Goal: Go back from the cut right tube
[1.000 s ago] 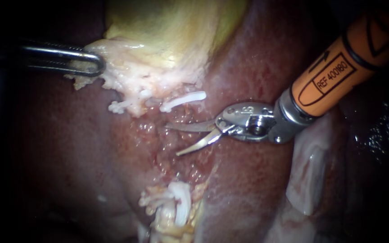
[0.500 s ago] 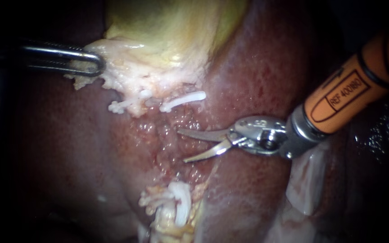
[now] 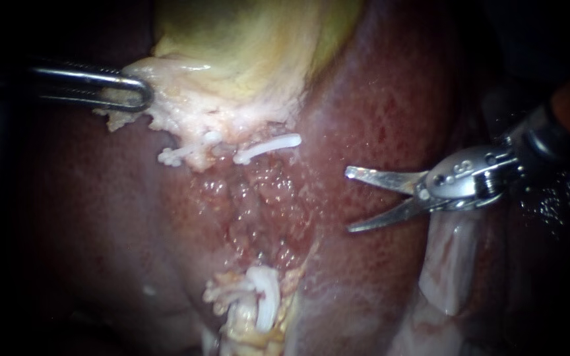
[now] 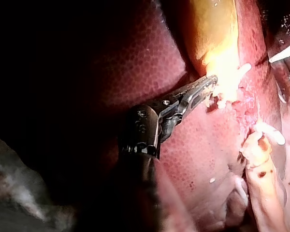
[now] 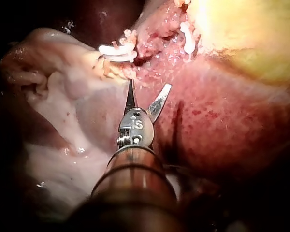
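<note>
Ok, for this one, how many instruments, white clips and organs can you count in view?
Instruments: 2 (left instrument, right instrument)
White clips: 3 that show (upper left clip, upper right clip, lower clip); tissue may hide more
Organs: 2 (liver, gallbladder)
Total: 7

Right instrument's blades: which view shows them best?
Endoscope view: the right instrument shows both blades side-on, spread apart over the liver. Right wrist view shows them from behind, one edge-on. Left wrist view catches only their tips.
</note>
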`<state>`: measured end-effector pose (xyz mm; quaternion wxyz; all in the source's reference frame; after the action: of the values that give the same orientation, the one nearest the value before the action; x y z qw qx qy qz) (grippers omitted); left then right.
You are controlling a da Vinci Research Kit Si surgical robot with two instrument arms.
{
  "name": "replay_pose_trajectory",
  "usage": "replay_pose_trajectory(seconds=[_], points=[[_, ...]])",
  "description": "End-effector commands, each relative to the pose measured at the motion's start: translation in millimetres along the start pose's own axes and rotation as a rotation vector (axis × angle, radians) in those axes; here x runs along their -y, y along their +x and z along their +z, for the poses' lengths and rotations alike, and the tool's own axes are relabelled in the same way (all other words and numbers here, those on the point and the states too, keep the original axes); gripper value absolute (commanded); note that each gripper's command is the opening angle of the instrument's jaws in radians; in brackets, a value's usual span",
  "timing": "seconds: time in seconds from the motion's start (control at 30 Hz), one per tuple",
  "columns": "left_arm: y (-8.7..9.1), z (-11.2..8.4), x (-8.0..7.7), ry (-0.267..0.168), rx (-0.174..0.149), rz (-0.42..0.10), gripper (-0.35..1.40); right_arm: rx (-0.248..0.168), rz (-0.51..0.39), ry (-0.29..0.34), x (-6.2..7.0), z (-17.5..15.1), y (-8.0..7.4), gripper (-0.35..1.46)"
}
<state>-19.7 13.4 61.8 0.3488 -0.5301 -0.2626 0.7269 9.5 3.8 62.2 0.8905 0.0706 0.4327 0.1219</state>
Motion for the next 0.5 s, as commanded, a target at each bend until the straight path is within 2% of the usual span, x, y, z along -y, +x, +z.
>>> replay_pose_trajectory(seconds=[0.03, 0.13, 0.3, 0.5], points=[[0.0, 0.0, 0.0, -0.001, 0.0, 0.0, -0.35, 0.016, -0.004, -0.019, 0.0, -0.2, 0.3, 1.43], [0.0, 0.1, 0.0, 0.0, 0.0, 0.0, -0.35, 0.023, -0.001, -0.023, -0.1, -0.7, 0.6, 1.43], [-0.6, 0.8, 0.0, 0.006, -0.001, 0.015, -0.35, 0.01, -0.003, 0.014, -0.2, -0.9, 0.4, 1.43], [-2.5, 3.4, 0.2, 0.006, -0.001, 0.027, -0.35, 0.01, -0.004, 0.014, -0.2, -0.9, 0.4, 1.43]])
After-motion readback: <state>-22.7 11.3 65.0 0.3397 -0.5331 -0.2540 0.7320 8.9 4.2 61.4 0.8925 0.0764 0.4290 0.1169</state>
